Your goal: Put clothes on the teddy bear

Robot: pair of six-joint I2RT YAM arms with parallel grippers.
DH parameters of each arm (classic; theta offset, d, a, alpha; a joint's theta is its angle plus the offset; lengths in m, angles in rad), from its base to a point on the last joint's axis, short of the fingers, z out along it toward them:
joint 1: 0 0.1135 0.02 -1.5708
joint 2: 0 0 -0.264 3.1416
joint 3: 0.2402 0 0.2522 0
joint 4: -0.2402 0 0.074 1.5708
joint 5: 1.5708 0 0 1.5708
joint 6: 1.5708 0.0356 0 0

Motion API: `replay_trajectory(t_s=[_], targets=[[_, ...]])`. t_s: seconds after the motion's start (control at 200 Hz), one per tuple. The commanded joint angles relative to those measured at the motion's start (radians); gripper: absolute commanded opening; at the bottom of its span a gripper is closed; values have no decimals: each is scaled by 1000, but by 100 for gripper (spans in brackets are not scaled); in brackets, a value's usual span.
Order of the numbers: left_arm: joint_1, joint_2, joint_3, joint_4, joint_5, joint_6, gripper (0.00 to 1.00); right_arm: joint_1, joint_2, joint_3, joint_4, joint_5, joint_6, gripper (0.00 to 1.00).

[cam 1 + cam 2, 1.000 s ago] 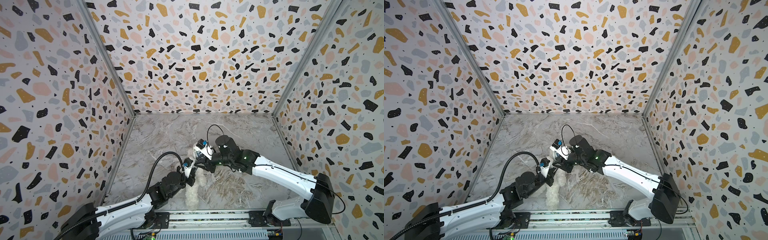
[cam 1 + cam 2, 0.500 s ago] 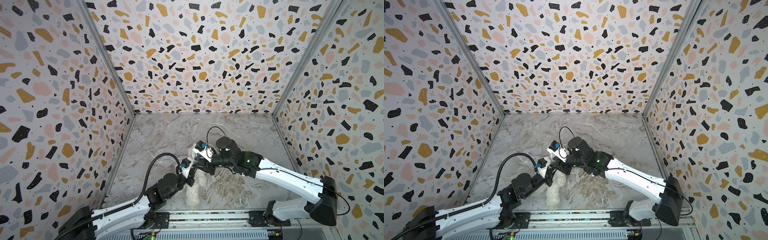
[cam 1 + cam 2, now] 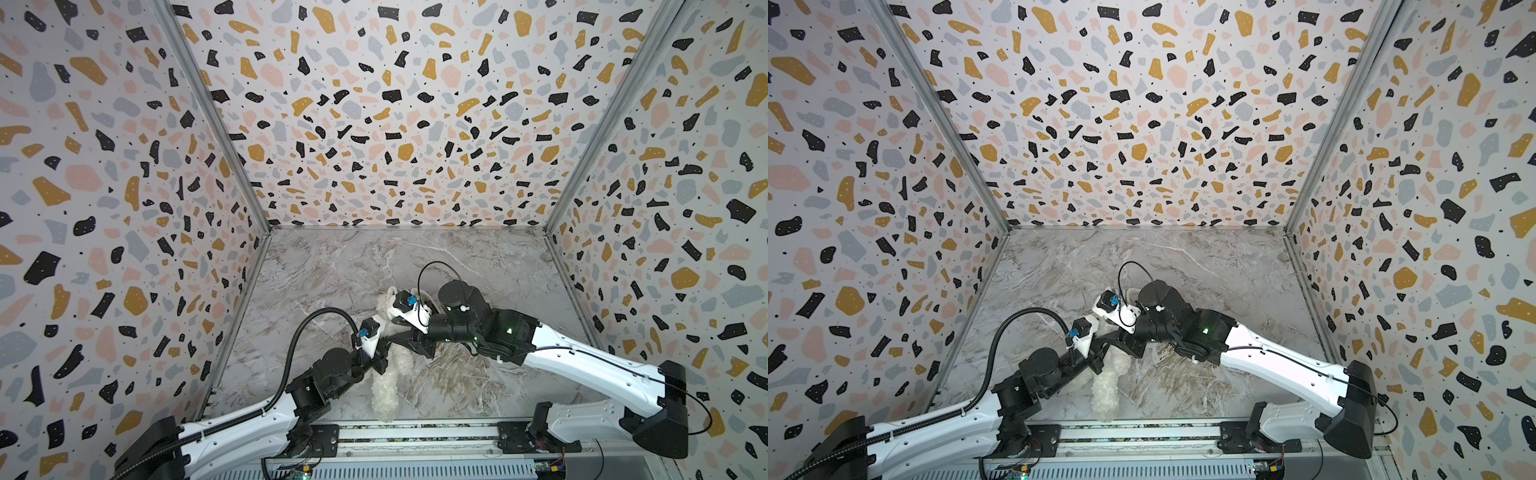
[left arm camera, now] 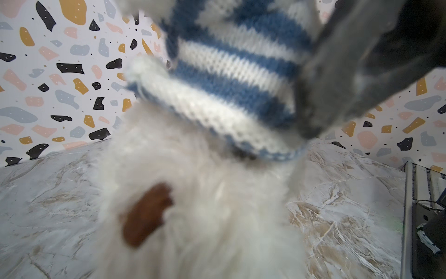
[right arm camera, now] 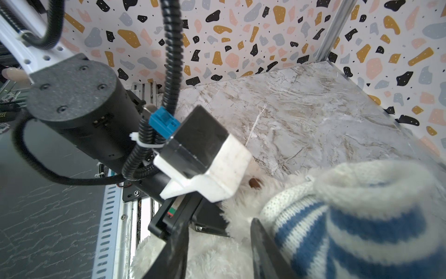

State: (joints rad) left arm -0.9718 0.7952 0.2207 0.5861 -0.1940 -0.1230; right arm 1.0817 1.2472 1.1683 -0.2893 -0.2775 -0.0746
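The left arm reaches in from the front left corner of the bench [image 3: 478,257]. The left gripper [image 3: 380,363] meets the teddy bear [image 3: 384,395] at the bear's middle. Its fingers are sunk in the white fur and hidden, clenched on the bear's body as far as the views show.

The bear is close to the front edge of the bench, a little left of the middle. One long fluffy end points at the front rail [image 3: 415,432] and reaches it in both top views. Whether the bear rests on the marble top or hangs just above it, I cannot tell.

The left wrist view is filled with blurred fur that has a brown patch [image 4: 147,215] in it. A blue-and-white striped knit shirt [image 4: 229,72] sits bunched over the far part of the bear, its ribbed hem lying on the fur. Which part of the bear it covers is unclear.

The right arm comes from the front right corner and crosses the middle, so that the right gripper [image 5: 219,224] is directly over the bear, just beside the left one. Its fingers [image 5: 177,253] are spread apart, with bare fur between them. One finger lies along the edge of the shirt and neither is clamping anything visible.

Terrazzo-patterned walls [image 3: 395,104] close the bench on three sides.
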Motion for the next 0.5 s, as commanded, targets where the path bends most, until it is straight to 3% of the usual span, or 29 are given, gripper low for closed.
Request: replay_trajectory(t_s=[0.0, 0.105, 0.265, 0.355, 0.491], targets=[[-7, -19, -7, 101, 4, -4, 0, 17, -63, 36, -35, -8, -42, 46], [-6, -25, -13, 104, 1, -8, 0, 21, -121, 21, -46, -12, -50, 47], [-6, -31, -14, 103, 0, -8, 0, 5, -220, -7, -43, 153, -20, 44], [-5, -31, -12, 94, 2, -7, 0, -69, -246, -11, -53, 184, 17, 39], [-5, -33, -9, 88, 7, -8, 0, -202, -215, -8, -106, 135, 48, 34]])
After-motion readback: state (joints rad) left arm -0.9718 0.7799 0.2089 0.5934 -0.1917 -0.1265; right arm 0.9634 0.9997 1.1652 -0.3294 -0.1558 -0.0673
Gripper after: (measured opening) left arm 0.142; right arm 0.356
